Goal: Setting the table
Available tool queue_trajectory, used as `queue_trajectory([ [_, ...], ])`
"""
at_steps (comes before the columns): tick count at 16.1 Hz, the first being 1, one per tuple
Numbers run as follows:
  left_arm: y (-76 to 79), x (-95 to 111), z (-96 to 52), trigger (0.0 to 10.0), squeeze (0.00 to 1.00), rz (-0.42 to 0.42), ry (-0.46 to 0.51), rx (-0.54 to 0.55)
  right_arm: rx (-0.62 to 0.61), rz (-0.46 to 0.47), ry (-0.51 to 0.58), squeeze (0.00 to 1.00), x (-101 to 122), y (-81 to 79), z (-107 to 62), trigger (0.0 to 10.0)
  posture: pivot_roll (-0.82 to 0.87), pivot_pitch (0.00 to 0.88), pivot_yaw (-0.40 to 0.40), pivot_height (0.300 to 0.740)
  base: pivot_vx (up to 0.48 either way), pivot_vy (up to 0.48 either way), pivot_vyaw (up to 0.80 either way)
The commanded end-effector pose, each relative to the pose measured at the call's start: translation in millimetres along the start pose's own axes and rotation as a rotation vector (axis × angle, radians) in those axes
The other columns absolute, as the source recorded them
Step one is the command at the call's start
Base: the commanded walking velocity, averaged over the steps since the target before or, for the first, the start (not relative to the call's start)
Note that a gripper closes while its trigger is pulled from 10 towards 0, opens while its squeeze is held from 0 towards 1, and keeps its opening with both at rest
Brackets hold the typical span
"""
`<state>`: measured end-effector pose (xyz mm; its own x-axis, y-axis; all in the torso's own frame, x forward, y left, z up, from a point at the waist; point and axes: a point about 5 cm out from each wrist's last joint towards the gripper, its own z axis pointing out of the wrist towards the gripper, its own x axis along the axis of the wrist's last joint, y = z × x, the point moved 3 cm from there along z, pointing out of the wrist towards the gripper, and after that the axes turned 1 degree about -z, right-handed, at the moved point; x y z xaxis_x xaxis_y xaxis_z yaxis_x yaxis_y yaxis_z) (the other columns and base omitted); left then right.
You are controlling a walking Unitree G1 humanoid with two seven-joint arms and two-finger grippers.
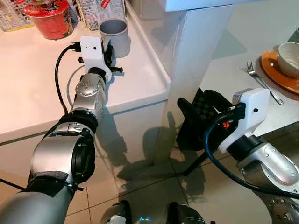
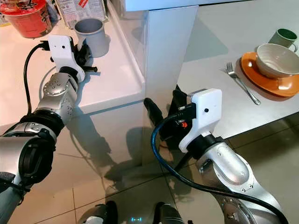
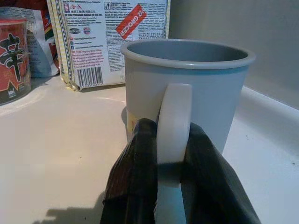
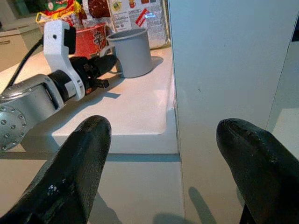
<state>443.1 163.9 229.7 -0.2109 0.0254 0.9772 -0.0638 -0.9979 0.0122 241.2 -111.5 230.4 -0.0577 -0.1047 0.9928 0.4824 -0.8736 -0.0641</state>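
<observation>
Red noodle cup (image 1: 50, 19) & printed packet (image 3: 112, 39) on counter (image 1: 32, 88).

Two silver arms with black joint bands, screw-dotted round wrist housings, white camera blocks fed by looping black cables, a red-orange plug on the right one, long black fingers (image 4: 70, 168).

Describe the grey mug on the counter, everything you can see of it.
The mug is plain grey with a rolled rim and a paler, whitish loop handle; it looks like matte plastic or enamel, and what shows of its inside looks empty. It stands upright on the white counter, near the corner by the wall, in front of a printed packet and beside a red noodle cup. The left gripper has its two black fingers shut on the handle, one on each side.
</observation>
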Motion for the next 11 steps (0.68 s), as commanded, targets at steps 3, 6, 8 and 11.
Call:
queue_trajectory([
  [3, 3.5, -0.3, 0.4, 0.0, 0.00, -0.001, -0.005, -0.023, -0.001, -0.009, 0.019, 0.00, 1.3, 0.5, 4.0, 10.0, -0.21, 0.122, 0.040, 0.740, 0.000, 0.000, 0.00],
  [6, 10.5, 32.5, 6.1, 0.0, 0.00, -0.030, 0.145, -0.059, 0.002, -0.010, 0.073, 0.00, 2.1, 6.7, 22.8, 10.0, -0.11, 0.029, 0.039, 0.740, 0.000, 0.000, 0.00],
  [8, 11.2, 41.2, 1.9, 0.0, 0.00, -0.007, 0.211, -0.091, 0.013, -0.003, 0.090, 0.00, -0.5, 7.3, 30.6, 10.0, -0.06, 0.000, 0.030, 0.740, 0.000, 0.000, 0.00],
  [11, 13.2, 40.8, -26.4, 10.0, 0.00, 0.048, 0.257, -0.151, 0.029, -0.001, 0.095, 0.00, -7.0, 7.2, 36.0, 10.0, -0.05, 0.000, 0.036, 0.740, 0.000, 0.000, 0.00],
])
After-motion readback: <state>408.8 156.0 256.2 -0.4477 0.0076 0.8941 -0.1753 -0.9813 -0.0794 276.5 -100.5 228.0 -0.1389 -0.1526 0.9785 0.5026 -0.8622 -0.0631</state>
